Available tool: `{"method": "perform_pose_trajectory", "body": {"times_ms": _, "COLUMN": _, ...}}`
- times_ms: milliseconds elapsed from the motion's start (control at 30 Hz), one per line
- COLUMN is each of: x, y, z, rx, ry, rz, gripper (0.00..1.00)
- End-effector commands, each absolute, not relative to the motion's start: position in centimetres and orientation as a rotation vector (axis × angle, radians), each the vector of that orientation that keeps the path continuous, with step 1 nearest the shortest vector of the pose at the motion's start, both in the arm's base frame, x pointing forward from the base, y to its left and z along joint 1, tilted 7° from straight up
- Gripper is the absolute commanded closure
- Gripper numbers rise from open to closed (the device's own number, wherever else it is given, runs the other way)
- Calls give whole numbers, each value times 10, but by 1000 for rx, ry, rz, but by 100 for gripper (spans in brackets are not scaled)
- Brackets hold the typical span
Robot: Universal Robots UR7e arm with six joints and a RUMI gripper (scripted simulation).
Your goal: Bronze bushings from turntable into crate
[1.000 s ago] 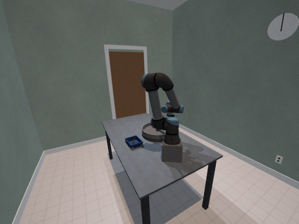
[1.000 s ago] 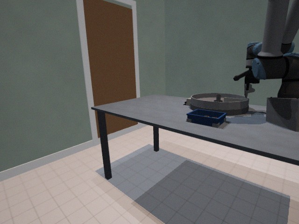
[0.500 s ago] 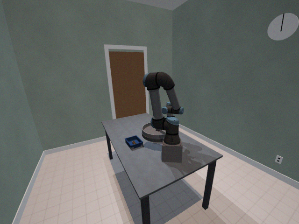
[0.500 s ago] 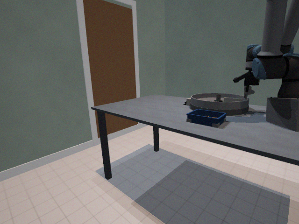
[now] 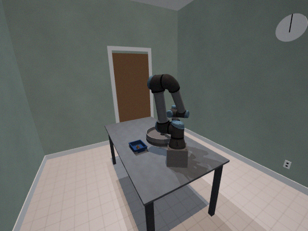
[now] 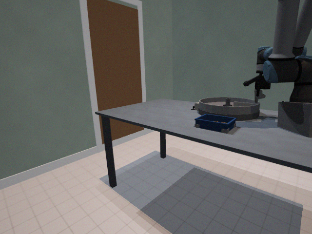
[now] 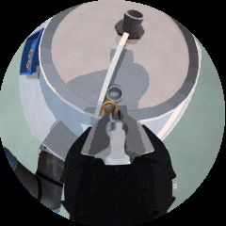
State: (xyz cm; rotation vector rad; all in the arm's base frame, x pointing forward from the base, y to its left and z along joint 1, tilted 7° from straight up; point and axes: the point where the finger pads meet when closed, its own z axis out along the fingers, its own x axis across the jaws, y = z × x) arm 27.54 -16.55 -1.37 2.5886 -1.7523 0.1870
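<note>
Blue crate [image 5: 140,149] [image 6: 215,125] [image 7: 24,53] beside the walled turntable [image 5: 159,142] [image 6: 227,109] [image 7: 46,52].

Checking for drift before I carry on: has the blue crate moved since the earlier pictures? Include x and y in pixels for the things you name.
No. The crate [image 5: 131,147] [image 6: 213,125] [image 7: 23,55] sits at the same spot beside the turntable [image 5: 152,139] [image 6: 227,110] [image 7: 45,72] in both the top and exterior views.
</note>
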Motion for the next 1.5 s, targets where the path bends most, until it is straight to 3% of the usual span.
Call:
{"method": "perform_pose_trajectory", "body": {"times_ms": 0, "x": 275, "y": -164, "z": -15, "rx": 2591, "ry": -1751, "rz": 183, "gripper": 94}}
{"method": "perform_pose_trajectory", "body": {"times_ms": 1467, "x": 277, "y": -164, "z": -40, "rx": 2593, "ry": -1751, "rz": 179, "gripper": 94}}
